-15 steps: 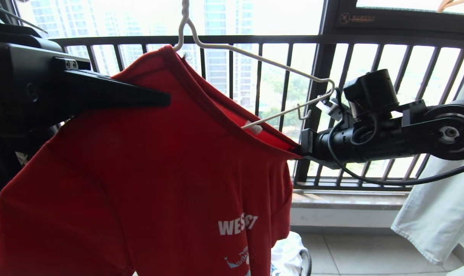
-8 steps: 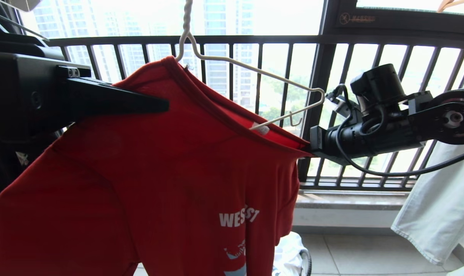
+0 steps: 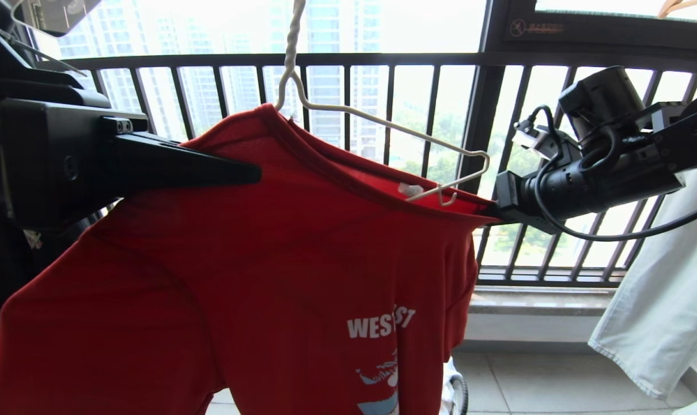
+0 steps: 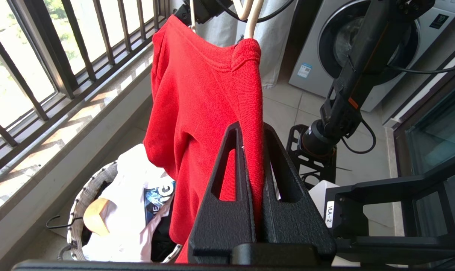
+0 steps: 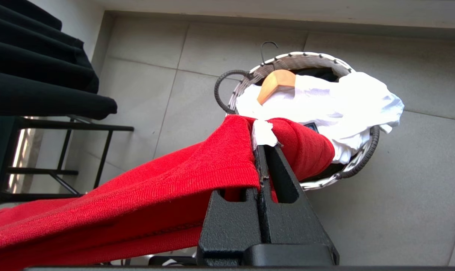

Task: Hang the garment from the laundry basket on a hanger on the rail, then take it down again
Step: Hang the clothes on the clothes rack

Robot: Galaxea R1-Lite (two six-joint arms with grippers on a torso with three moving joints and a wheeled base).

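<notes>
Garment (image 3: 256, 271) in red hangs stretched between your two grippers, its neckline draped over the cream-white hanger (image 3: 383, 124), whose twisted neck rises out of the head view. Your left gripper (image 3: 250, 173) has its jaws clamped on the shirt's shoulder to the left of the hanger's neck. Your right gripper (image 5: 263, 165) has its jaws pinched shut on the collar edge, right at the small white neck label (image 5: 263, 133), just beyond the hanger's right end. Below the garment you can see the laundry basket (image 5: 357, 160) on the tiled floor, holding a white garment (image 5: 336, 101) and a wooden hanger (image 5: 276, 84). Behind the hanger stands the dark railing (image 3: 383, 60).
</notes>
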